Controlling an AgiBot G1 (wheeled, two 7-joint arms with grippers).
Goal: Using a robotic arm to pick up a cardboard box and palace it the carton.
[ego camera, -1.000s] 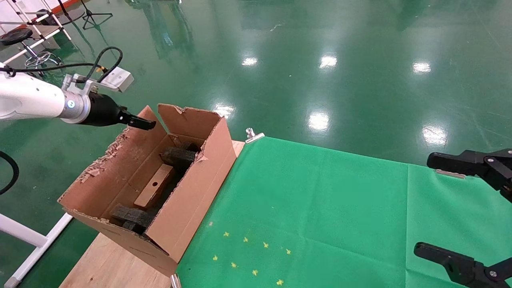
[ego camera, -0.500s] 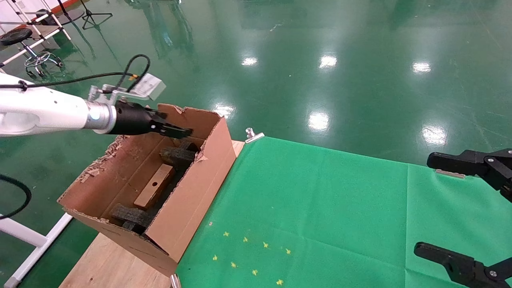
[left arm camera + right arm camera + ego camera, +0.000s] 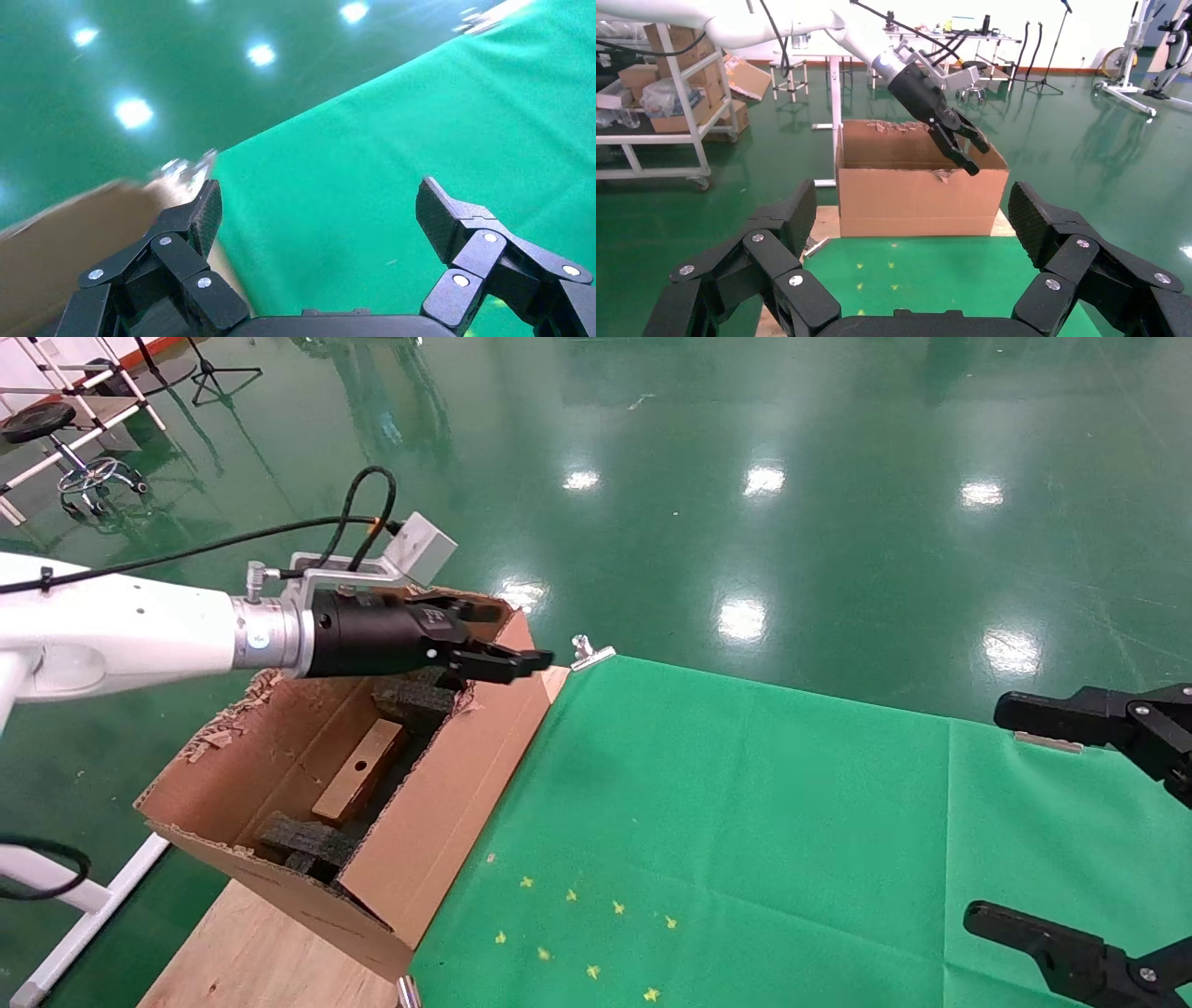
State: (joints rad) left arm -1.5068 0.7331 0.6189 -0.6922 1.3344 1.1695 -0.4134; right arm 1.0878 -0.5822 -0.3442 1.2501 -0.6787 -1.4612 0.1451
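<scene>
Left arm: the white thick-jointed robotic arm [image 3: 112, 633] with a black cable reaches in from the robot's left, roughly level, wrist pointing toward the right.
Left wrist: a silver camera block [image 3: 421, 545] sits on a bracket above the black wrist section.
Left gripper: the black multi-link two-finger left gripper [image 3: 521, 663] has its fingers [image 3: 204, 210] spread wide apart, with nothing between them.
Right gripper: the black right gripper [image 3: 912, 210] sits at the far right edge of the head view, fingers spread wide, empty; no arm shows behind it.
</scene>
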